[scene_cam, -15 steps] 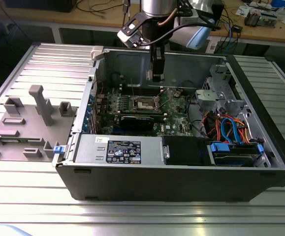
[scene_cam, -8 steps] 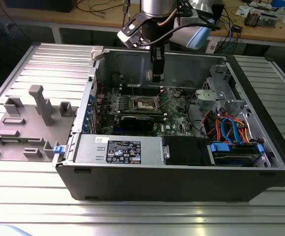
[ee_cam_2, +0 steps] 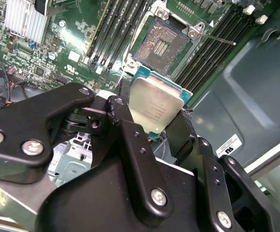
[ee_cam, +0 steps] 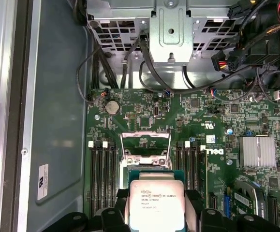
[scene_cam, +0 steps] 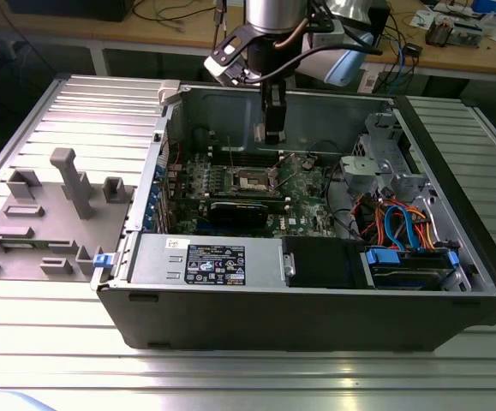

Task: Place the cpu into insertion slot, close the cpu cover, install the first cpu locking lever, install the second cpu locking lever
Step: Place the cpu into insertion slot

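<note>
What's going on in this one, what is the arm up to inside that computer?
A single robot arm reaches into an open desktop computer case. Its claw is shut on the cpu, gripping the chip by its edges above the motherboard, close to the insertion slot. The slot's contacts are exposed, and the chip is not yet seated in it.

The exterior view stands outside the case (scene_cam: 316,317), well back and high, looking down into all of it on the table (scene_cam: 230,377). Both wrist views hang over the case, close above the socket (ee_cam: 145,145), facing it; they share socket and cpu (ee_cam: 156,205).
</note>
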Controlling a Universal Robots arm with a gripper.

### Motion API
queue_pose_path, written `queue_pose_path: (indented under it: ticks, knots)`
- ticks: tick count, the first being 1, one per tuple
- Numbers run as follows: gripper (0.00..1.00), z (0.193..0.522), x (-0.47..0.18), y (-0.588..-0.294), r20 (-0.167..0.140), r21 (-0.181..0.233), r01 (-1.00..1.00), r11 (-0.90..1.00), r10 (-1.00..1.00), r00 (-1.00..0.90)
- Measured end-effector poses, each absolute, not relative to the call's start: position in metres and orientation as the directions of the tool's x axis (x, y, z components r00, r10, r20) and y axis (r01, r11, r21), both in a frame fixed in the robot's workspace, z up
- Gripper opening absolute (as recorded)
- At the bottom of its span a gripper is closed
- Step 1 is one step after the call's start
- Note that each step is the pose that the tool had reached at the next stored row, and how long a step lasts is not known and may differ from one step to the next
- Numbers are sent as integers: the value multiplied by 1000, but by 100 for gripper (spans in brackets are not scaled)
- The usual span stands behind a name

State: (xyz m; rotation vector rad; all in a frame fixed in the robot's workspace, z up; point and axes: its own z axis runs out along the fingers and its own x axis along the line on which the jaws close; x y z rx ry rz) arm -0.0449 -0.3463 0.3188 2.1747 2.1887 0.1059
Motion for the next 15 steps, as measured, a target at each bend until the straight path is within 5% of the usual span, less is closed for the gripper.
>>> queue_pose_path:
  ticks: [15]
  knots:
    - [54, 315, -45, -346, 10, 87, 996, 6, 1000, -7]
